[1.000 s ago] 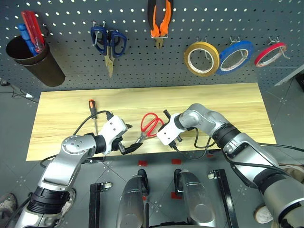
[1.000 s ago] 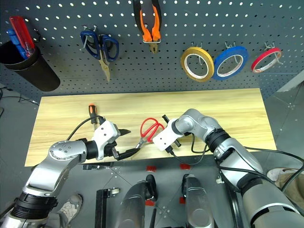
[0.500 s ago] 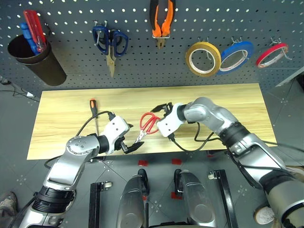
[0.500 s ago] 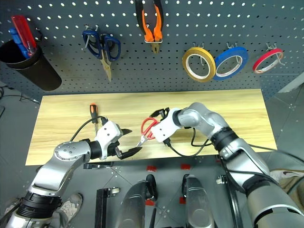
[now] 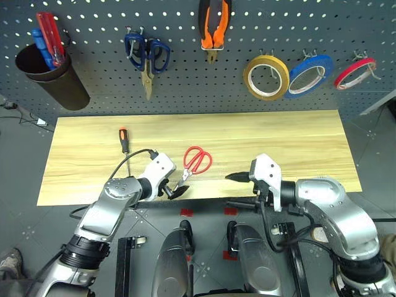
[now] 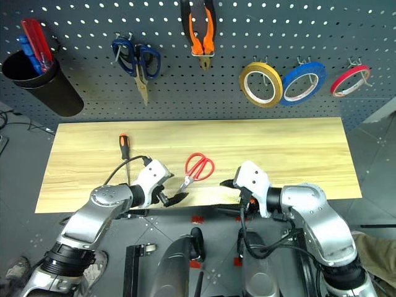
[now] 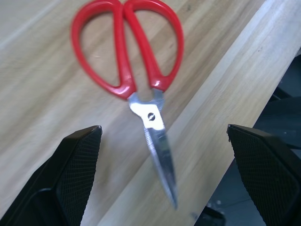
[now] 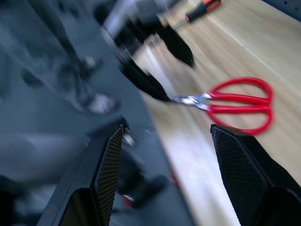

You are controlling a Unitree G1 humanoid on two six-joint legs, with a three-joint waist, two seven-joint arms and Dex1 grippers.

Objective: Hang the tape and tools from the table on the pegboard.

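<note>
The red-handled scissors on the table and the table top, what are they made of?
The red-handled scissors seem to have glossy plastic handle loops, judging by their smooth shine, and bare steel blades, silvery with a rivet. The light wooden table top looks like wood or wood-look laminate: pale grain lines, matte surface.

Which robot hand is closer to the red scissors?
The left hand. It sits open right at the blade tips of the red scissors, at the near edge of the table. The right hand, also open, is farther off to their right.
</note>
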